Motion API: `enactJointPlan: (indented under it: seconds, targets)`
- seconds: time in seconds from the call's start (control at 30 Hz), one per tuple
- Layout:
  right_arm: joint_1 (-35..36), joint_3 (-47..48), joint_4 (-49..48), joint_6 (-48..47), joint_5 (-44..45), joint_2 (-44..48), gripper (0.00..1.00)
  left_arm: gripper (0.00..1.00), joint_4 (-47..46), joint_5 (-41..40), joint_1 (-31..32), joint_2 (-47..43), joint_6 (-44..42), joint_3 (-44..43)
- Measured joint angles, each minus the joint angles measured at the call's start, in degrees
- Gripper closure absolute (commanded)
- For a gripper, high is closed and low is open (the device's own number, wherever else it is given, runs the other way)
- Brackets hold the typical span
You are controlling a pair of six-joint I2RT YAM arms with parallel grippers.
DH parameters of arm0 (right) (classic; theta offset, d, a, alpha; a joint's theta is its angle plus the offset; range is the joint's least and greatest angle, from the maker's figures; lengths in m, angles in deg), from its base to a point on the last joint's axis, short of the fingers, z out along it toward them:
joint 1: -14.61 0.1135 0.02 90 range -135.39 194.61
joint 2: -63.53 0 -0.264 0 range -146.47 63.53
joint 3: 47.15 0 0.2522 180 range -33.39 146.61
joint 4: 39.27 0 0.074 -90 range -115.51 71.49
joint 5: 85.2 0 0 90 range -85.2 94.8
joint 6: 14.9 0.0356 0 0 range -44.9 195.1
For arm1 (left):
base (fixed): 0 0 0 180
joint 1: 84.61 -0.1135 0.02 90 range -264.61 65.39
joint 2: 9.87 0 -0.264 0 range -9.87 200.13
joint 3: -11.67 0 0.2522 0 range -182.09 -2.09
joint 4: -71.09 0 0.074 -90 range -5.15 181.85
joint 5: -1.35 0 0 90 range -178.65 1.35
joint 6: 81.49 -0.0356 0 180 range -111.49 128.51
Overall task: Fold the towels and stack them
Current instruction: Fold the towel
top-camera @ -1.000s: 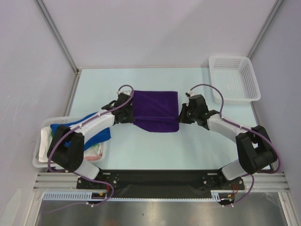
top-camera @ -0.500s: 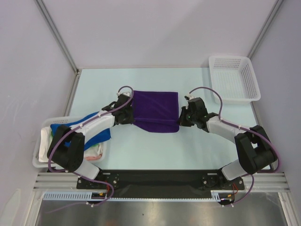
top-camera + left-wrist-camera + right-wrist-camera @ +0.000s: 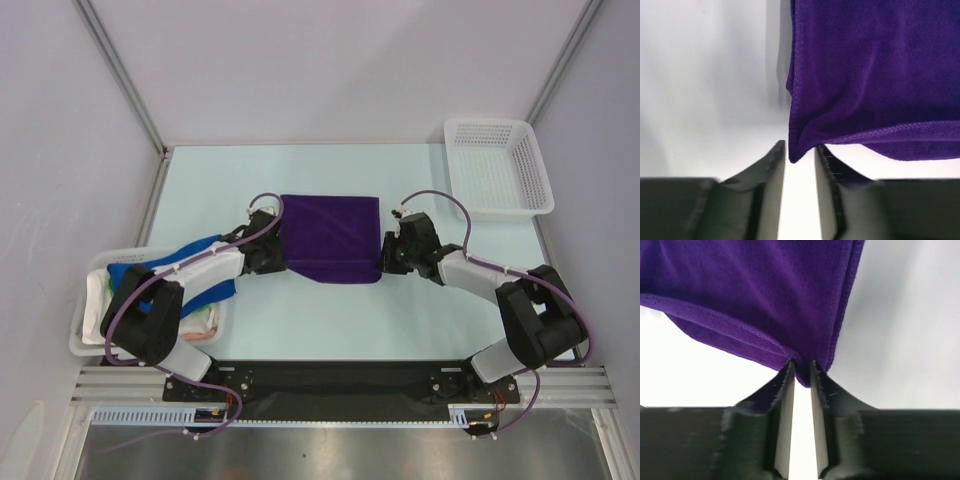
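A purple towel [image 3: 330, 235], folded over, lies flat in the middle of the table. My left gripper [image 3: 272, 258] is at its near left corner and my right gripper [image 3: 385, 255] at its near right corner. In the left wrist view the left gripper [image 3: 800, 150] is open, with the corner of the purple towel [image 3: 875, 75] hanging loose between its tips. In the right wrist view the right gripper [image 3: 802, 367] stands narrowly open, the corner of the purple towel [image 3: 765, 290] still lying between its fingers. A blue towel [image 3: 215, 285] and a white towel [image 3: 95, 300] lie in the left basket.
A white mesh basket [image 3: 78, 345] holding towels sits at the near left, partly under my left arm. A second white mesh basket [image 3: 545, 190] stands at the far right corner. Walls enclose the table on three sides.
Both grippers have gone from shut to open at the towel's near corners. They moved slightly nearer and lower, and the purple towel's folded layer now lies flat.
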Motion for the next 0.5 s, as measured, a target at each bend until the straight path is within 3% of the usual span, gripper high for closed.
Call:
enactJointPlan:
  seconds: [0.07, 0.17, 0.33, 0.5]
  targets:
    - [0.00, -0.31, 0.04, -0.07, 0.00, 0.00, 0.64, 0.54, -0.15, -0.09, 0.00, 0.00, 0.35, 0.26]
    - [0.00, -0.44, 0.35, -0.33, -0.04, 0.04, 0.57, 0.50, -0.17, -0.46, 0.00, -0.11, 0.70, 0.26]
    - [-0.57, -0.11, 2.62, -0.35, 0.17, 2.56, 0.56, 0.47, 1.42, -1.46, -0.07, -0.96, 0.81, -1.60]
    - [-3.93, 5.20, 3.78, -0.11, 0.66, 2.12, 0.56, 0.43, 3.08, -1.53, -1.90, -0.48, 0.66, -9.70]
